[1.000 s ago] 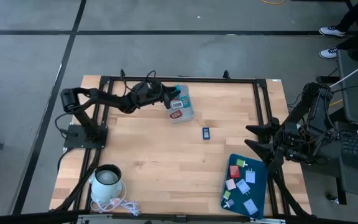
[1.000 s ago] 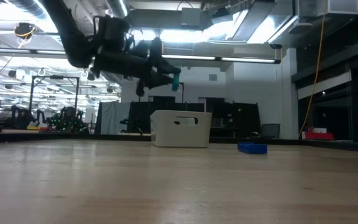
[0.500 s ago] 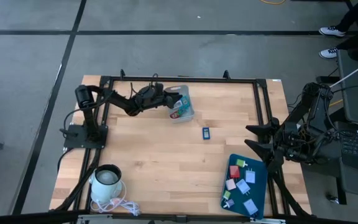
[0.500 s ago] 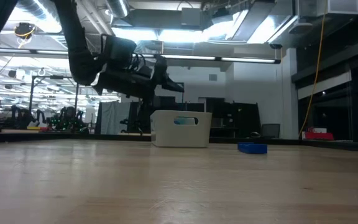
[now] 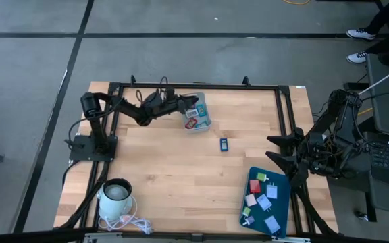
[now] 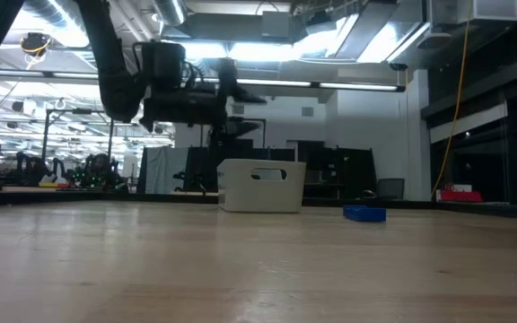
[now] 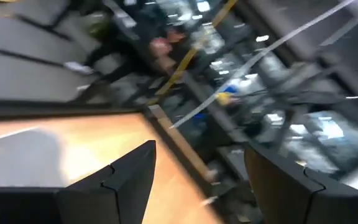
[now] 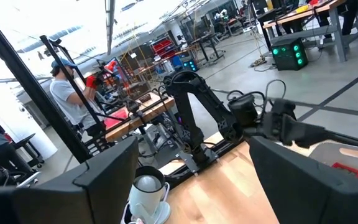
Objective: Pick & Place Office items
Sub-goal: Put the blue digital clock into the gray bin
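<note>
The translucent grey bin [image 5: 198, 113] stands near the table's far edge and holds several office items, among them a teal piece [image 5: 200, 106] and a red one [image 5: 192, 123]. A blue piece [image 5: 224, 143] lies alone on the wood to its right; in the low view this blue piece [image 6: 364, 213] sits beside the bin [image 6: 261, 185]. More pieces lie on the dark-teal tray [image 5: 281, 202]. My left gripper [image 5: 188, 103] hovers open and empty over the bin's left part, above it in the low view [image 6: 251, 95]. My right gripper [image 8: 194, 158] waits open at the table's right edge.
A white mug [image 5: 115, 194] with a coiled white cord sits at the near left corner. A black frame [image 5: 194, 86] runs round the table. Bare wood lies between bin, mug and tray. People stand in the room beyond the table, one of them [image 8: 67, 93] in the right wrist view.
My left gripper was holding a teal piece over the bin a second ago. It let go and the piece dropped into the bin. Since then the gripper has barely moved, only turned a little.
</note>
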You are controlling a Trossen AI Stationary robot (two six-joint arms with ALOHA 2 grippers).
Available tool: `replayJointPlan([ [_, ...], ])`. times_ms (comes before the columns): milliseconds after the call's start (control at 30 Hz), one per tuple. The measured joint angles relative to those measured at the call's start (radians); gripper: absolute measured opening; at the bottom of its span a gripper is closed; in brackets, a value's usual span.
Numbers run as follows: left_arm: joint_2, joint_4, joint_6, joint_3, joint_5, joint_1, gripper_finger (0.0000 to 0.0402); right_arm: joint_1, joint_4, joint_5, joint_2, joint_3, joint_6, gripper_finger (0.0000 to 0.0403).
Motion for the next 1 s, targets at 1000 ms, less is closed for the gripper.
replayJointPlan([
  [1000,-0.264,-0.445,0.507,0.001,0.284,0.003,0.0196,-0.140,0.012,0.190,0.000,0.000,0.053,0.0315],
])
